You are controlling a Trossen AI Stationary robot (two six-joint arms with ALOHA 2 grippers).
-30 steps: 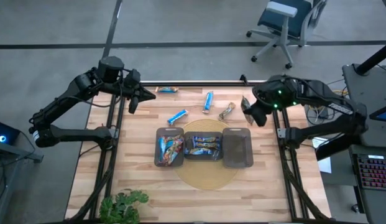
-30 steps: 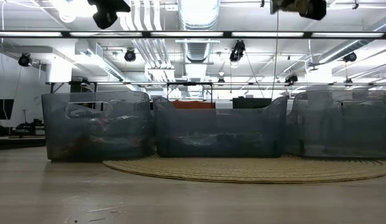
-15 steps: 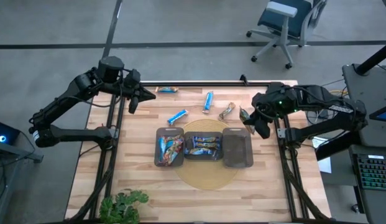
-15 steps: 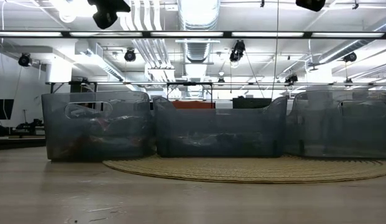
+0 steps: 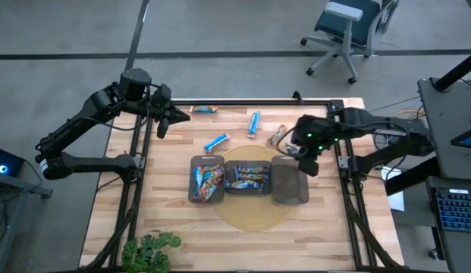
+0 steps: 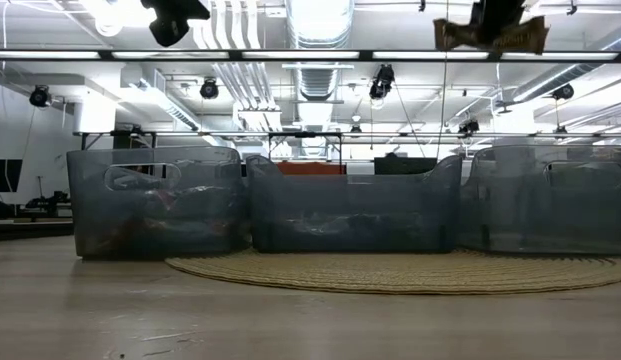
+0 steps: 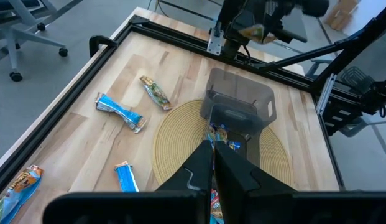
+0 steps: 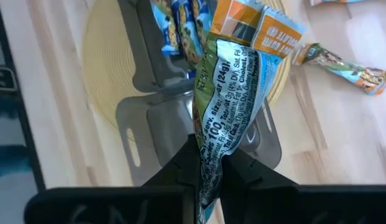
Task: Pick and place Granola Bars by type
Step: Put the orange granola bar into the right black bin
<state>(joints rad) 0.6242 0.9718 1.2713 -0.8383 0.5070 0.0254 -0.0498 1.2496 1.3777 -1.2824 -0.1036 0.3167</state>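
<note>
Right gripper (image 5: 302,154) sits over the far edge of the right-hand tray (image 5: 290,182), fingers pinched on a granola bar (image 8: 233,93) with an orange end and a silver printed back; in the low view the same bar (image 6: 490,34) hangs high above the trays, held crosswise. The right wrist view shows the held bar dangling above that tray (image 8: 199,134), which looks bare of bars, though the bar hides part of it. Left gripper (image 5: 161,127) waits at the far left corner of the table (image 5: 167,205), fingers pressed together, nothing between them. Three dark trays stand in a row on a round woven mat (image 5: 250,216): left-hand tray (image 5: 206,180) holds a jumble of mixed-colour bars, middle tray (image 5: 246,179) holds several blue ones. Loose on the table beyond the trays: a blue bar (image 5: 216,141) lying at a slant, a second blue bar (image 5: 254,122) nearly upright in the picture, a brown-green bar (image 5: 276,136) just beside the right gripper, and a mixed orange-blue bar (image 5: 204,109) at the far edge near the left gripper. A potted plant (image 5: 150,251) sits at the near left edge.
</note>
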